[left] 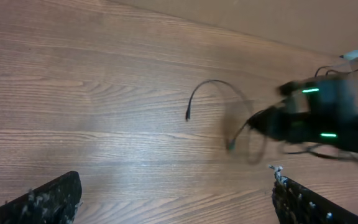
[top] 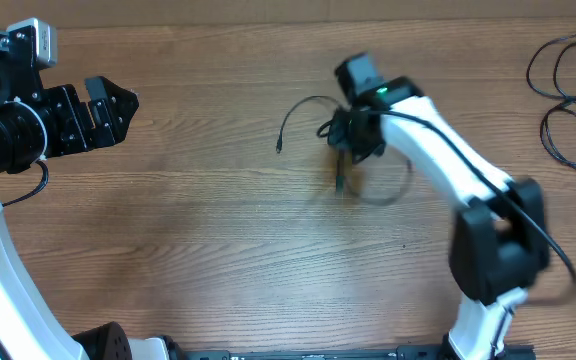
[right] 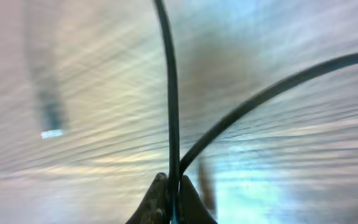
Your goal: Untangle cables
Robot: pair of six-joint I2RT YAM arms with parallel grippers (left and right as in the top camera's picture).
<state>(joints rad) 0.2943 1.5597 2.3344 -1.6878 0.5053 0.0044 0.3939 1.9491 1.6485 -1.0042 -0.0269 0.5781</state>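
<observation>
The right gripper (right: 171,200) has its fingertips pinched shut on a thin black cable (right: 168,93). In the wrist view the cable runs straight out toward 12 o'clock, while a second strand (right: 272,90) branches off toward 2 o'clock. From overhead, this claw sits just right of the table's centre. The cable arcs away from it toward 9 o'clock and ends in a small plug end (top: 279,148) over the wooden table (top: 188,250). A blurred loop (top: 388,192) trails at 4 o'clock. More loose cords (top: 566,100) lie at the table's 2 o'clock corner, well apart. The left gripper (top: 120,105), at 10 o'clock, stands wide and holds nothing.
</observation>
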